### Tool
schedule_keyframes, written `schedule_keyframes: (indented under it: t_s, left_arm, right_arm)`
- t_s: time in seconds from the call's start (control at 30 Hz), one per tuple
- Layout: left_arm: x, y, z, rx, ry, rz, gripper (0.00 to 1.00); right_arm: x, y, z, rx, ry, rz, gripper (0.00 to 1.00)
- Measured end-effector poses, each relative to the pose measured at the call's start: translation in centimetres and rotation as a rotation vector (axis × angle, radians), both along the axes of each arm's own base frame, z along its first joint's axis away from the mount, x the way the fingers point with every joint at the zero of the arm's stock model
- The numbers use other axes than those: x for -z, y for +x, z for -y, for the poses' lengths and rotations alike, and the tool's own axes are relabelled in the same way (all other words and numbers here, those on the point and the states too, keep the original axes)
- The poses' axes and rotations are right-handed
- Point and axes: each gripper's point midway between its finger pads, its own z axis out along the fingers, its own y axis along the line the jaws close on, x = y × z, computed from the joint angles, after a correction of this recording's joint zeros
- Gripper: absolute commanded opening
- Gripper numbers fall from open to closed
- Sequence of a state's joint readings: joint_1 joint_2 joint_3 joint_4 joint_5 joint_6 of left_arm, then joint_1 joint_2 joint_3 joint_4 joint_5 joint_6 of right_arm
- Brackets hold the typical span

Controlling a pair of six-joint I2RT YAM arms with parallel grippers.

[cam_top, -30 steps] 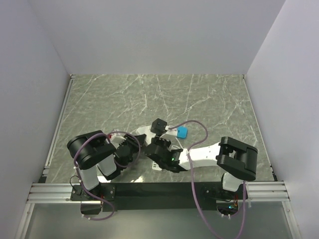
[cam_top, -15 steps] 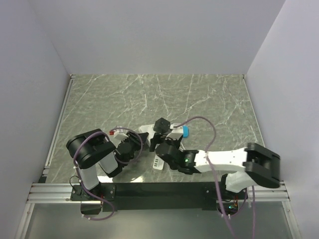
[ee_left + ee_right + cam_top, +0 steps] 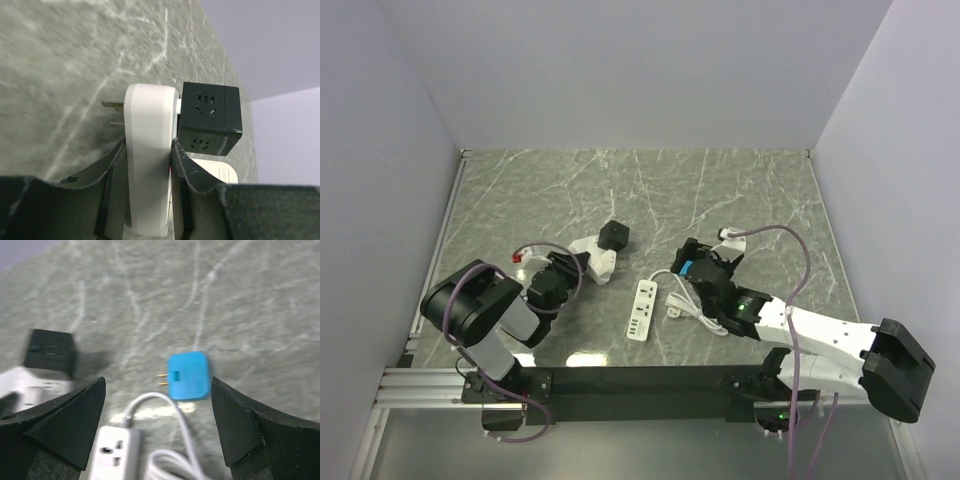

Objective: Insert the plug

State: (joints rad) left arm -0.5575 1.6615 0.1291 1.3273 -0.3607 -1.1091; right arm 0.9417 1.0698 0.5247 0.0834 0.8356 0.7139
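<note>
My left gripper [image 3: 570, 272] [image 3: 149, 145] is shut on a white adapter [image 3: 595, 262] [image 3: 150, 120], pinching its flat sides. Metal prongs [image 3: 113, 105] stick out of one face of the adapter. A black cube socket [image 3: 614, 236] [image 3: 210, 117] sits tight against the opposite face. My right gripper [image 3: 703, 272] [image 3: 158, 390] is open and holds nothing. It hovers over a blue plug [image 3: 688, 268] [image 3: 189, 375] lying flat on the table with its two prongs pointing left. In the right wrist view the cube [image 3: 50, 355] appears at the far left.
A white power strip [image 3: 642, 308] [image 3: 114, 452] lies between the arms, its white cable [image 3: 695, 305] [image 3: 175, 440] coiled beside the right gripper. Another flat white piece [image 3: 215, 167] lies under the cube. White walls enclose the marble table [image 3: 650, 190].
The right gripper has opened and its arm has swung back to the right, away from the cube. The left gripper has carried the adapter and cube leftward. The power strip is now uncovered.
</note>
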Motion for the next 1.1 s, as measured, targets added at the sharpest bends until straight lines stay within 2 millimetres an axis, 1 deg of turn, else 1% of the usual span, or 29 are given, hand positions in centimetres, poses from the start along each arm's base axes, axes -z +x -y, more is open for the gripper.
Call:
schedule_keyframes:
  t_s: [0.07, 0.13, 0.2, 0.3, 0.37, 0.4, 0.43, 0.47, 0.5, 0.53, 0.6, 0.63, 0.67, 0.73, 0.9, 1.0, 1.1]
  left_arm:
    - [0.0, 0.4, -0.9, -0.017, 0.016, -0.003, 0.00]
    - [-0.1, 0.8, -1.5, -0.028, 0.026, -0.005, 0.00]
    - [-0.2, 1.5, -2.0, -0.034, 0.030, -0.010, 0.00]
    - [-0.2, 2.4, -2.7, -0.034, 0.037, -0.015, 0.00]
    - [-0.2, 2.7, -3.1, -0.033, 0.036, -0.021, 0.08]
    - [-0.2, 2.8, -3.2, -0.029, 0.036, -0.021, 0.14]
    - [-0.2, 2.9, -3.2, -0.024, 0.039, -0.023, 0.26]
    - [-0.2, 3.0, -3.2, -0.020, 0.042, -0.024, 0.34]
    - [-0.2, 3.1, -3.2, -0.016, 0.047, -0.025, 0.45]
    - [-0.2, 3.2, -3.1, -0.012, 0.052, -0.025, 0.61]
    - [0.5, 3.1, -3.3, -0.008, 0.085, -0.048, 0.72]
    - [1.2, 2.9, -3.5, -0.008, 0.101, -0.072, 0.94]
    - [1.7, 2.7, -3.6, -0.005, 0.121, -0.093, 0.97]
    - [0.9, 2.9, -3.7, -0.011, 0.124, -0.075, 1.00]
    - [0.4, 2.5, -4.2, -0.020, 0.153, -0.084, 0.99]
    - [-0.3, 2.3, -4.5, -0.026, 0.167, -0.078, 1.00]
    - [-1.5, 2.1, -4.9, -0.039, 0.176, -0.057, 0.99]
  right_arm:
    - [1.2, 0.5, 1.2, 0.019, -0.027, -0.029, 0.91]
    - [2.5, 0.9, 1.8, 0.029, -0.055, -0.063, 0.92]
    - [4.0, 1.3, 2.3, 0.033, -0.091, -0.104, 0.92]
    - [6.3, 1.3, 2.4, 0.019, -0.150, -0.165, 0.93]
    - [7.6, 1.1, 2.3, 0.002, -0.187, -0.199, 0.93]
    - [8.2, 1.1, 2.3, -0.004, -0.203, -0.211, 0.93]
    - [8.7, 1.1, 2.3, -0.011, -0.220, -0.225, 0.93]
    - [9.1, 1.1, 2.2, -0.018, -0.232, -0.236, 0.93]
    - [9.5, 1.1, 2.1, -0.027, -0.240, -0.245, 0.93]
    - [9.8, 1.2, 2.0, -0.034, -0.247, -0.252, 0.93]
    - [10.0, 1.6, 1.8, -0.043, -0.252, -0.257, 0.93]
    - [10.0, 1.7, 1.7, -0.047, -0.252, -0.256, 0.93]
    - [10.1, 1.9, 1.7, -0.050, -0.252, -0.256, 0.93]
    - [10.2, 2.3, 1.6, -0.057, -0.250, -0.255, 0.93]
    - [10.9, 3.1, 1.2, -0.080, -0.258, -0.272, 0.91]
    - [11.2, 3.2, 0.7, -0.104, -0.263, -0.282, 0.90]
    - [11.5, 3.1, 0.7, -0.113, -0.269, -0.292, 0.90]
